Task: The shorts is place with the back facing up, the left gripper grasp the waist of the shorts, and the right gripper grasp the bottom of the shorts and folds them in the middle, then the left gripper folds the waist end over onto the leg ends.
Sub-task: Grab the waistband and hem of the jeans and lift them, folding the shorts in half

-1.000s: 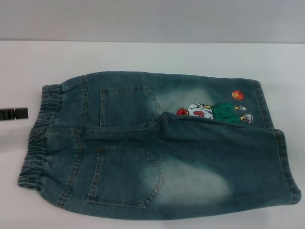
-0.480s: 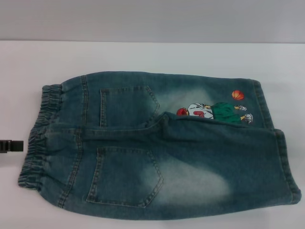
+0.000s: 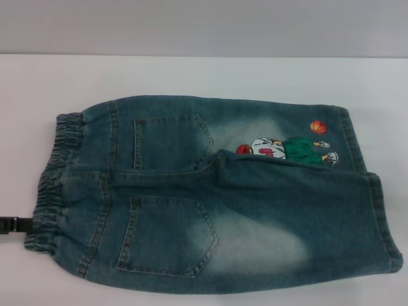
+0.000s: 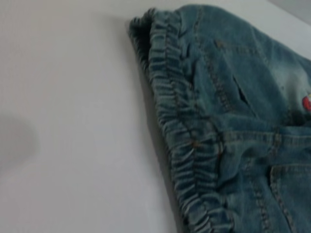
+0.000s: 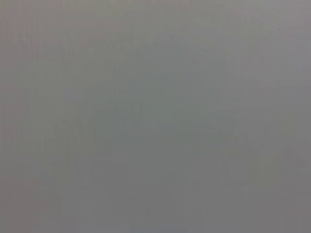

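Shorts (image 3: 210,197) of blue-green washed denim lie flat mid-frame on my white table (image 3: 191,73); black left gripper (image 3: 11,224) at far left, fingers unreadable, could snag only the ruffled waist's (image 3: 48,191) top layer.

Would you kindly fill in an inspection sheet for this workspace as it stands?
Surface: white table, plain.
Job's things: shorts lying flat, back pockets up, waist toward the robot's left, leg ends toward its right; cartoon print partly covered by a leg.
Clutter: nothing seen.
Grippers: left tool only a black tip at the picture's left edge, beside the waist; right tool not seen.
Cables: nothing seen.
Surroundings: grey wall behind the table.
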Controlling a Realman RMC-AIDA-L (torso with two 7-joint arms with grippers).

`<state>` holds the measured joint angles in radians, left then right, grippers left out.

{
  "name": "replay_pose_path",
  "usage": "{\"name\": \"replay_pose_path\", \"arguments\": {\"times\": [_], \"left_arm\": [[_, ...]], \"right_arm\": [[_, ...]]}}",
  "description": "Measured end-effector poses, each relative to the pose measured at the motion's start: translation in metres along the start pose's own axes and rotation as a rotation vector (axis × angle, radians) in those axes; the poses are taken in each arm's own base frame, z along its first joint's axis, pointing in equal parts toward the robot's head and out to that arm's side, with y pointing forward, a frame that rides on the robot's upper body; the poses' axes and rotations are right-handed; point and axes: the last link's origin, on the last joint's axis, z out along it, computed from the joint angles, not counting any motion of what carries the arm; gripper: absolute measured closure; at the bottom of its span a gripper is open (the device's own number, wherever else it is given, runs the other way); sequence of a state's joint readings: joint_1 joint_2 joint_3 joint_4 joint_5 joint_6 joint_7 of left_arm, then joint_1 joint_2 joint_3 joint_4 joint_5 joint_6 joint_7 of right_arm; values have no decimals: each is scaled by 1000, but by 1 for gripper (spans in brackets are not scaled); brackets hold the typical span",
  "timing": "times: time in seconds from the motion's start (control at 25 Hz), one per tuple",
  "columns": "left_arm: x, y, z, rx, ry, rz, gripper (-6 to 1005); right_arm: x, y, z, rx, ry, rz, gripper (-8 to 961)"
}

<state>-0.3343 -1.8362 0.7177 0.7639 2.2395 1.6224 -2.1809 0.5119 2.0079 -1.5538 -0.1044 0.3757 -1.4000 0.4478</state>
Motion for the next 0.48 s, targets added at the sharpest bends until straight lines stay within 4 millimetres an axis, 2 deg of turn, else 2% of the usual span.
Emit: {"name": "replay_pose_path", "arguments": {"times": [0.48], "left_arm": [[-8, -2, 3, 10, -19, -17, 192]], "right_arm": [[1, 1, 1, -1, 6, 1, 365]]}}
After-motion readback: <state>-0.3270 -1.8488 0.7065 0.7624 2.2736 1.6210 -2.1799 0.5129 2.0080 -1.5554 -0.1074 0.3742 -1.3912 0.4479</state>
